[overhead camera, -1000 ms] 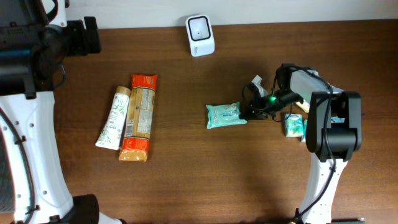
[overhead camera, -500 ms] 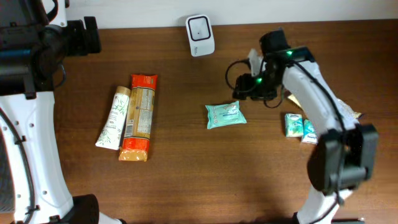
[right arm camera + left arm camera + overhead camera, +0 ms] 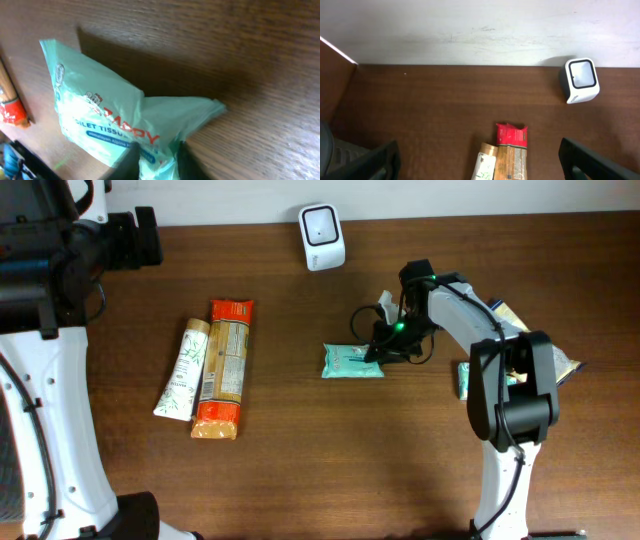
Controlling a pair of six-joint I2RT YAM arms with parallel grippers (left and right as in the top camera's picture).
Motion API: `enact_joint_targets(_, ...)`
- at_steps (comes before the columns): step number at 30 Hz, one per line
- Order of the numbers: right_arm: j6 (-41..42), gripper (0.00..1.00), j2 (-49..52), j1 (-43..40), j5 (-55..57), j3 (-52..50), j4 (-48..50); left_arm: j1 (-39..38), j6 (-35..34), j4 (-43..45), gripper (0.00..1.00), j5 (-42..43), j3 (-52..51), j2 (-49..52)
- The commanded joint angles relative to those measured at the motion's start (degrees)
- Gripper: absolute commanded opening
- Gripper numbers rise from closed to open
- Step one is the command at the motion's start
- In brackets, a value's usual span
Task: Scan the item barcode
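Observation:
A pale green tissue pack (image 3: 350,361) lies flat near the middle of the table, and the right wrist view shows red lettering on it (image 3: 105,120). My right gripper (image 3: 384,346) is at its right end, shut on the crinkled edge of the pack (image 3: 157,160). The white barcode scanner (image 3: 322,236) stands at the table's back edge, also visible in the left wrist view (image 3: 580,80). My left gripper (image 3: 480,162) hangs high over the back left of the table, wide open and holding nothing.
A white-green tube (image 3: 183,368) and an orange-red snack pack (image 3: 224,368) lie side by side at the left. Small blue-green packets (image 3: 472,380) and other wrappers (image 3: 562,365) lie by the right arm's elbow, partly under it.
My right gripper moved a little to the left, closed on the tissue pack's right end, and the pack shifted slightly left. The left arm has not moved.

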Motion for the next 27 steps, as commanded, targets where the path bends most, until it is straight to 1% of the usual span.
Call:
enact_joint_targets(1, 0.1, 0.04, 2.9, 0.3, 0.3, -0.1, 1.4, 0.0, 0.7, 0.0, 0.99, -0.2, 0.6, -0.4)
enact_joint_targets(4, 0.1, 0.04, 1.3, 0.2, -0.9, 0.9, 1.7, 0.0, 0.7, 0.0, 0.99, -0.2, 0.6, -0.4)
enact_joint_targets(7, 0.3, 0.04, -3.7, 0.2, -0.2, 3.0, 1.2, 0.0, 0.7, 0.0, 0.99, -0.2, 0.6, -0.4)
enact_joint_targets(9, 2.8, 0.04, -6.4, 0.2, 2.4, 3.8, 0.8, 0.0, 0.7, 0.0, 0.99, -0.2, 0.6, -0.4)
enact_joint_targets(11, 3.4, 0.04, -7.3, 0.3, 2.8, 3.8, 0.1, 0.0, 0.7, 0.0, 0.99, -0.2, 0.6, -0.4)
enact_joint_targets(12, 3.4, 0.09, -6.9, 0.4, 4.6, 3.8, -0.5, 0.0, 0.7, 0.0, 0.99, -0.2, 0.6, -0.4)
enact_joint_targets(14, 3.5, 0.43, -5.8, 1.0, 6.3, 3.8, 0.0, 0.0, 0.7, 0.0, 0.99, -0.2, 0.6, -0.4)
enact_joint_targets(15, 5.5, 0.53, -4.9, 1.4, 6.5, 3.7, 1.3, 0.0, 0.7, 0.0, 0.99, -0.2, 0.6, -0.4)
enact_joint_targets(16, 7.3, 0.54, -4.3, 2.0, 7.1, 3.6, 2.4, 0.0, 0.7, 0.0, 0.99, -0.2, 0.6, -0.4)
enact_joint_targets(18, 14.4, 0.55, -2.7, 4.4, 11.2, 3.6, 4.2, 0.0, 0.7, 0.0, 0.99, -0.2, 0.6, -0.4)
enact_joint_targets(20, 22.2, 0.56, -1.2, 8.1, 20.5, 3.6, 5.4, 0.0, 0.7, 0.0, 0.99, -0.2, 0.6, -0.4)
enact_joint_targets(21, 24.7, 0.57, -0.6, 9.8, 24.8, 3.6, 5.7, 0.0, 0.7, 0.0, 0.99, -0.2, 0.6, -0.4)
enact_joint_targets(22, 25.0, 0.57, 0.1, 11.3, 26.0, 3.6, 6.9, 0.0, 0.7, 0.0, 0.99, -0.2, 0.6, -0.4)
enact_joint_targets(23, 25.1, 0.53, 0.8, 12.0, 27.3, 3.6, 7.6, 0.0, 0.7, 0.0, 0.99, -0.2, 0.6, -0.4)
enact_joint_targets(24, 25.1, 0.47, 1.1, 12.2, 27.8, 3.6, 7.6, 0.0, 0.7, 0.0, 0.99, -0.2, 0.6, -0.4)
enact_joint_targets(25, 25.0, 0.25, 1.9, 12.3, 28.3, 3.6, 7.4, 0.0, 0.7, 0.0, 0.99, -0.2, 0.6, -0.4)
enact_joint_targets(26, 25.0, 0.1, 2.4, 12.3, 28.2, 3.6, 7.0, 0.1, 0.7, 0.0, 0.99, -0.2, 0.6, -0.4)
enact_joint_targets(27, 25.0, 0.04, 2.7, 12.3, 28.0, 3.6, 6.0, 0.0, 0.7, 0.0, 0.99, -0.2, 0.6, -0.4)
